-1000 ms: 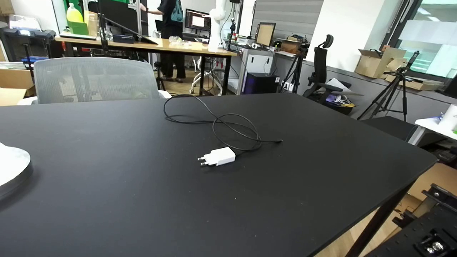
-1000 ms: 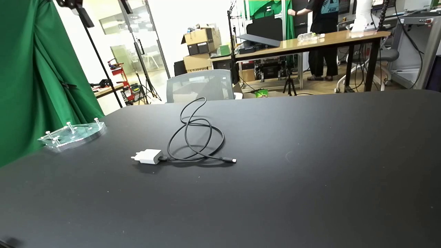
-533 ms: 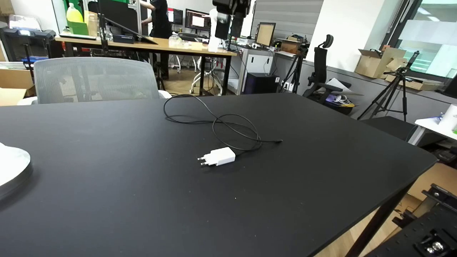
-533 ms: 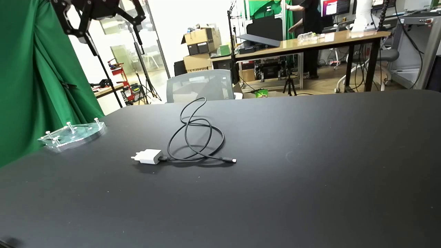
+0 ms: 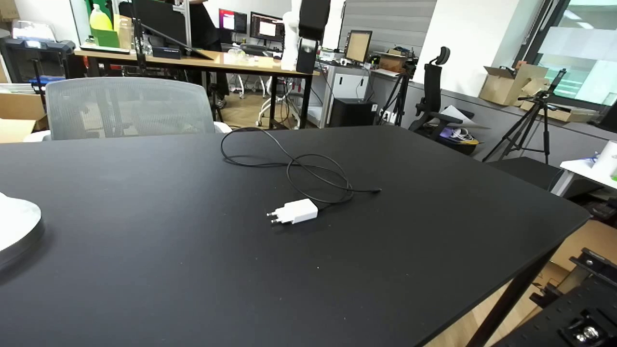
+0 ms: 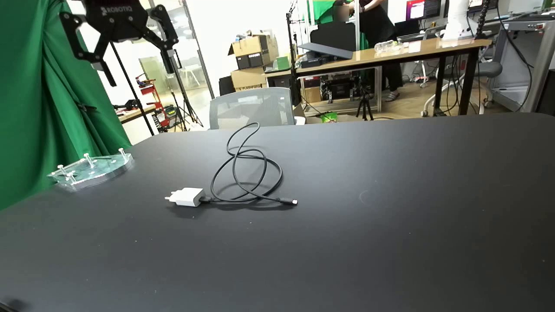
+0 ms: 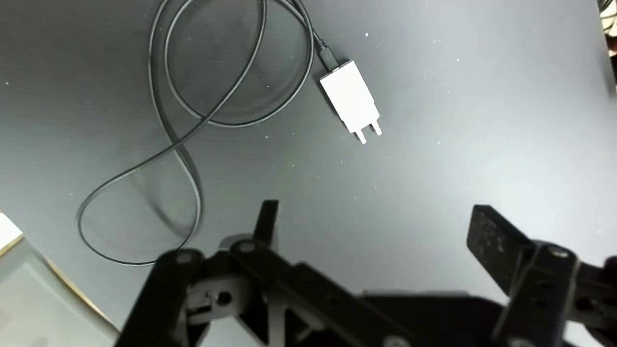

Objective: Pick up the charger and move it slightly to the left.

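Edges crop the cable [image 7: 205,119] and claw [image 7: 376,217] in the wrist view, the plate [image 5: 17,220] in an exterior view.

wrist: down past tool [image 7: 375,214] | both exterior views: across shared table [image 5: 168,279]

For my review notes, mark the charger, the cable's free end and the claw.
Charger [image 7: 350,98]: wrist view, middle of its white body.
Cable's free end [image 6: 286,201]: in an exterior view, on its black sleeve.
Claw [image 7: 376,207]: wrist view, midway between its fingertips.

The black table [image 6: 347,242] carries the charger [image 7: 350,96], its looped cable [image 7: 205,119] and, apparently, a clear plate [image 6: 93,170].
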`<state>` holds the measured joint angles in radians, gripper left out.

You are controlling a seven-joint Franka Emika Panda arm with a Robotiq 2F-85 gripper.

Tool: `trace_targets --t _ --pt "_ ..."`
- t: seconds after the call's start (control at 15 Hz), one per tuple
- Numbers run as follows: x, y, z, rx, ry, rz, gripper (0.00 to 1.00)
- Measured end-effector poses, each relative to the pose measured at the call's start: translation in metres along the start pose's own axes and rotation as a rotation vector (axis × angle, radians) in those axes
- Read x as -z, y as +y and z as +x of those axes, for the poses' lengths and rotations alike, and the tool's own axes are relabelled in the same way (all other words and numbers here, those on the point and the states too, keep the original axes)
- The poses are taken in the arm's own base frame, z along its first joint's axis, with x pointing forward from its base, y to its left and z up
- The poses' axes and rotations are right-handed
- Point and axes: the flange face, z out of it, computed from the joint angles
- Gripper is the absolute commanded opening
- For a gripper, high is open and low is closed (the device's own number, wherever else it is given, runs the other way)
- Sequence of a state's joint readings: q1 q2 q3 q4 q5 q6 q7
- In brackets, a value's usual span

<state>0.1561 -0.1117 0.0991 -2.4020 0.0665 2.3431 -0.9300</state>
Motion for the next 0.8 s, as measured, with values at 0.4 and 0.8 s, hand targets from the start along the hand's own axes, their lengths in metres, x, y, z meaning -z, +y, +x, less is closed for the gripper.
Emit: trace_targets --t 0.4,0.8 --pt "-0.068 -0.006 -0.032 0.331 -0.075 0.138 1.0" --pt "-0.12 -0.003 -0.061 0.489 -0.197 0.223 1.0"
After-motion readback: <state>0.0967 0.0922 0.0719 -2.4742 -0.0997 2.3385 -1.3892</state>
